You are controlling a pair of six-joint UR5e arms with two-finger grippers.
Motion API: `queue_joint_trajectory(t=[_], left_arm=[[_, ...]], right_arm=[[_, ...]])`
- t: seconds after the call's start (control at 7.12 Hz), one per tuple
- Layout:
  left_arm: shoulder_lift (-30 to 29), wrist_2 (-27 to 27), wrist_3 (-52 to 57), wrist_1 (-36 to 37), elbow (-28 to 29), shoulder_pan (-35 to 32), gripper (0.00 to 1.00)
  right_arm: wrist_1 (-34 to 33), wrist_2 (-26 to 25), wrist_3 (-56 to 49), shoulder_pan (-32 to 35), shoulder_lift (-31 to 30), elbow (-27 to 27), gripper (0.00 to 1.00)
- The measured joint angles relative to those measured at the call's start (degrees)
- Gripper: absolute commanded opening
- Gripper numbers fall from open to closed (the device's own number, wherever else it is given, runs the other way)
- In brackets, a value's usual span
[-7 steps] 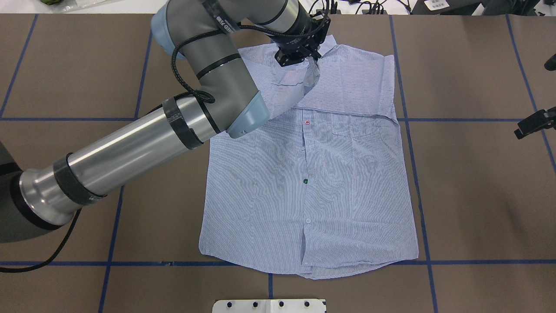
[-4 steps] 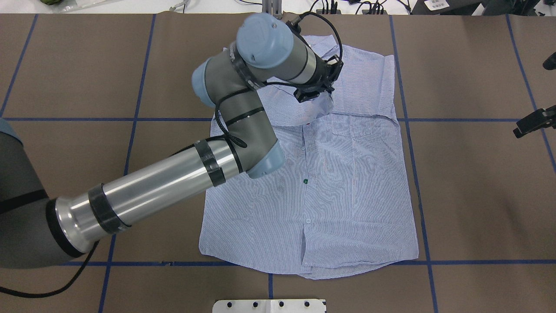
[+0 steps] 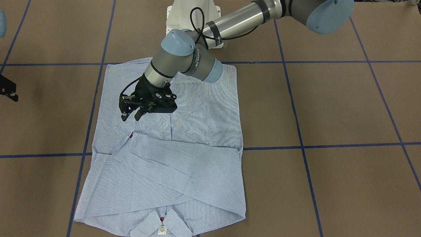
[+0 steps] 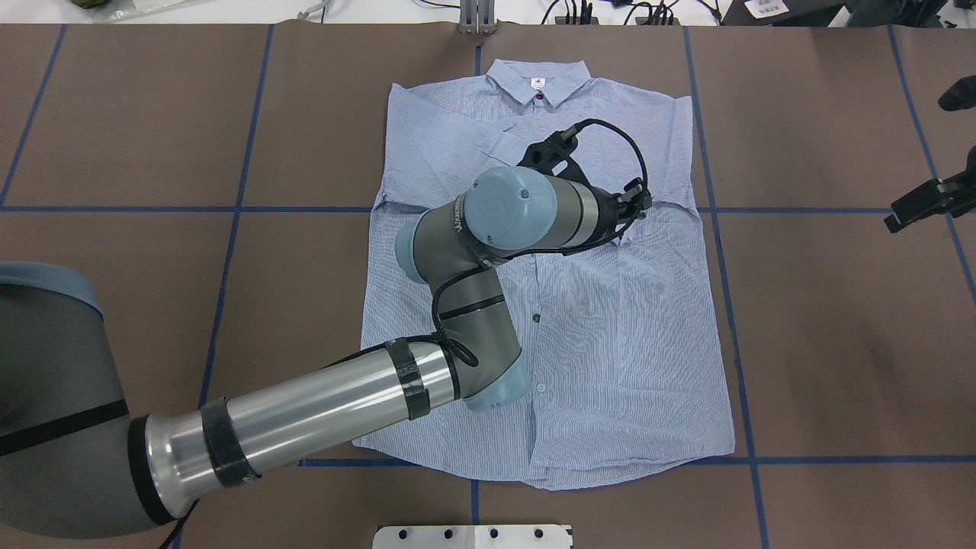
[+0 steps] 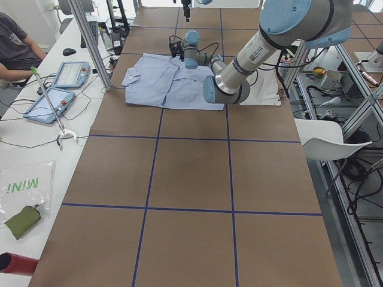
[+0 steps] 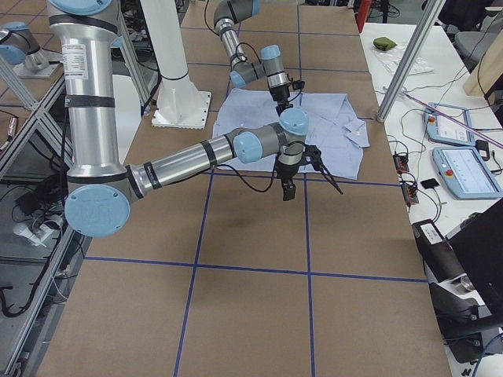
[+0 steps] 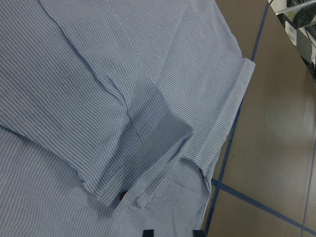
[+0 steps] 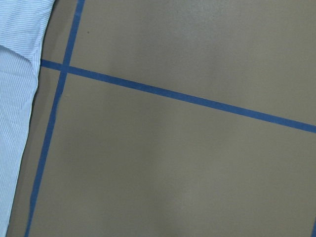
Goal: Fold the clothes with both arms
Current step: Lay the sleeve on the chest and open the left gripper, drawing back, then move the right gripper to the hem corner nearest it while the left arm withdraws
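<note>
The pinstriped shirt lies flat and front up on the brown table, collar at the far edge. Both sleeves are folded across its chest. My left gripper hovers over the shirt just short of a folded sleeve's cuff. It is open and empty, with a red button beside the cuff. In the overhead view its wrist hides most of it. My right gripper hangs over bare table off the shirt's side. I cannot tell whether it is open or shut.
The white pedestal base stands at the robot's edge of the table. Blue tape lines grid the brown table cover. An operators' bench with tablets and an aluminium post runs along the far side.
The left gripper carried the sleeve cuff from beside the collar across the chest, towards the robot, and let it go. The sleeve now lies flat. The right gripper has barely moved.
</note>
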Motion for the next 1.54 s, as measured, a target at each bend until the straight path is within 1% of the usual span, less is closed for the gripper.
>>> queue_joint_trajectory(t=[0.14,0.28,0.42,0.56,0.84,0.98,1.12,1.26,1.4,1.54], left_arm=[[0.25,0.31,1.29,-0.41,-0.19,-0.3,1.0],[0.69,0.27,2.66,-0.36,-0.42,-1.16,0.94],[1.72,-0.47,3.49,0.61,-1.57,-2.23,0.94],[3.87,-2.43,3.92,3.45,-5.0,-3.53,0.99],[10.5,-5.92,7.76,13.35,-17.03,-5.42,0.99],[14.2,-6.63,10.8,19.81,-24.02,-5.86,0.99],[18.47,-7.04,13.47,24.92,-30.86,-6.03,0.99],[23.23,-7.21,15.29,27.82,-37.09,-6.14,0.99],[27.0,-7.26,16.05,28.92,-41.22,-6.25,0.99],[29.5,-7.27,16.34,29.32,-43.57,-6.35,0.99]], right_arm=[[0.23,1.05,0.34,0.0,1.14,-1.29,1.0],[0.47,1.54,1.48,0.0,1.62,-1.66,1.0],[1.8,1.73,5.17,-0.3,1.6,-1.17,1.0],[5.98,1.85,11.58,-1.42,0.91,-0.52,1.0],[20.64,1.5,25.81,-6.28,-3.66,0.01,1.0],[26.11,1.27,30.37,-8.23,-6.58,0.45,1.0],[28.94,0.71,33.88,-10.27,-9.03,1.71,1.0],[30.08,-1.2,37.81,-13.39,-10.87,3.82,1.0],[30.44,-4.61,42.22,-17.57,-11.93,5.85,1.0],[30.56,-8.58,46.94,-22.67,-12.45,7.58,1.0]])
